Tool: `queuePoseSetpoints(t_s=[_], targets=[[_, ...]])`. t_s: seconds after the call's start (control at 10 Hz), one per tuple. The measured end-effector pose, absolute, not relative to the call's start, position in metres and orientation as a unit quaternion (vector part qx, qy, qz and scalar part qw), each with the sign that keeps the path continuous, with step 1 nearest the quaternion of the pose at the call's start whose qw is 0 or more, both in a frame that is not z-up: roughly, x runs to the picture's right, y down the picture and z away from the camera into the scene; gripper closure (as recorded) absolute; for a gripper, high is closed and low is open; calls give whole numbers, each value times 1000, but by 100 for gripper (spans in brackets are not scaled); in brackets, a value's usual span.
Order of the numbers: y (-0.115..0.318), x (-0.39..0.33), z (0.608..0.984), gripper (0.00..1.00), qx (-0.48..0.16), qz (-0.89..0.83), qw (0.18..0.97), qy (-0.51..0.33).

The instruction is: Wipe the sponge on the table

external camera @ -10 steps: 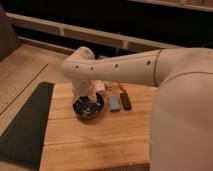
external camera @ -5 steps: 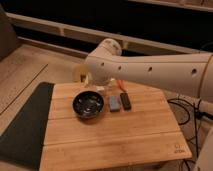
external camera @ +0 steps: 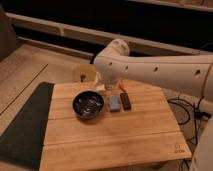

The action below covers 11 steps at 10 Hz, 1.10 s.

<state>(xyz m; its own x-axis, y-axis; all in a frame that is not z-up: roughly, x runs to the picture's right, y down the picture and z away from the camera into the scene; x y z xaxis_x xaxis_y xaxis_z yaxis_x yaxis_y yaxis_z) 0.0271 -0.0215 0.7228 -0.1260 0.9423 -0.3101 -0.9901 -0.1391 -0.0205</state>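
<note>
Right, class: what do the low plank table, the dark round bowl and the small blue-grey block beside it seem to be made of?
Light honey-coloured plank table: wood, satin finish; seams and grain show. Dark round bowl: glossy, glints inside; glazed ceramic or metal, unclear. Small blue-grey rectangular sponge: matte, probably foam. The claw hangs at the table's far edge, behind the bowl.

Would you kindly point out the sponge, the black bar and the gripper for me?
sponge (external camera: 114,103), camera view, middle of its top face.
black bar (external camera: 125,101), camera view, middle of its top face.
gripper (external camera: 106,85), camera view, its lower tip, above the far edge of the table (external camera: 145,125).
</note>
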Motion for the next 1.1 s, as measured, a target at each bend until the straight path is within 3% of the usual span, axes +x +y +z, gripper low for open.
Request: queuePoseSetpoints(t_s=[0.5,0.8,1.1], targets=[[-35,65,765,35,-136,770,622,38],[-35,60,764,35,-138,768,625,38],[-13,71,799,35,-138,756,634,83]])
